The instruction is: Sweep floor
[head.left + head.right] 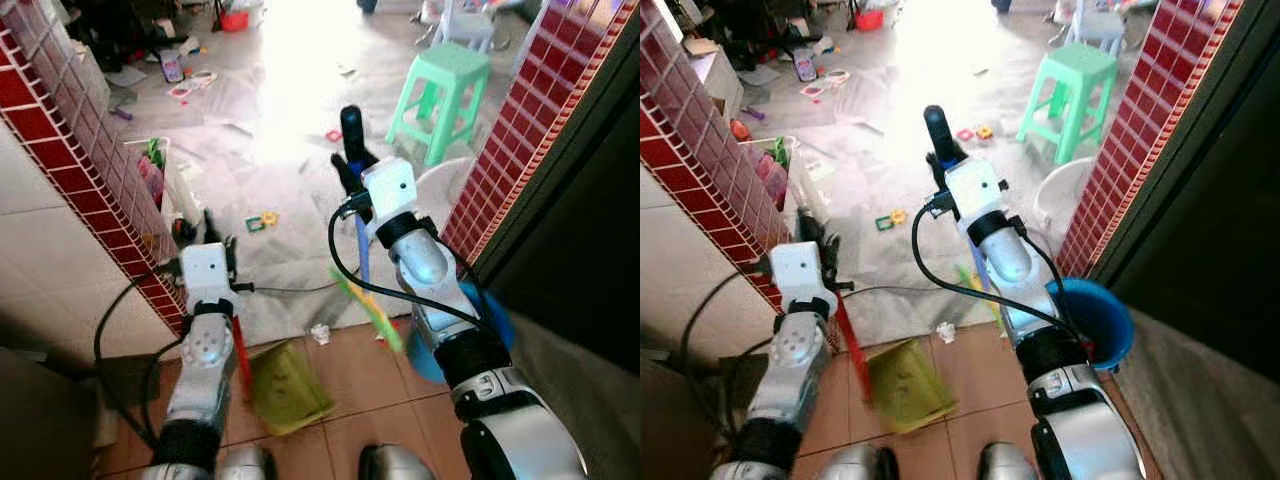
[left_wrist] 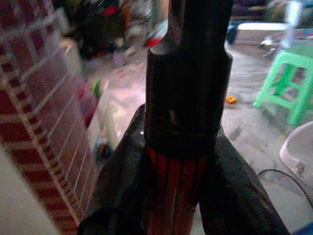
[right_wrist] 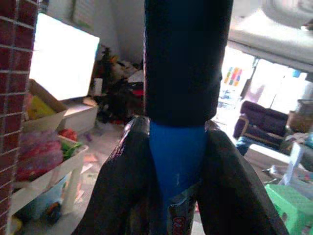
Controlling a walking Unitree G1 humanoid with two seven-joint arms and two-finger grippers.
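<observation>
My left gripper (image 1: 215,248) is shut on the red handle (image 2: 176,191) of a dustpan, just below its black end cap. The olive-green pan (image 1: 288,388) rests on the brown floor tiles in front of my feet. My right gripper (image 1: 352,172) is shut on a broom's blue handle (image 3: 177,156), under its black grip (image 1: 350,125). The broom's yellow-green bristles (image 1: 372,310) hang blurred near the tile edge. A crumpled white scrap (image 1: 320,333) lies on the floor between the pan and the bristles.
Red-tiled pillars stand on the left (image 1: 90,170) and right (image 1: 510,150) of the doorway. A blue bucket (image 1: 1095,320) sits by my right arm. Beyond are a green stool (image 1: 450,95), a white basin (image 1: 440,185), a toy bin (image 1: 160,175) and scattered toys (image 1: 262,220).
</observation>
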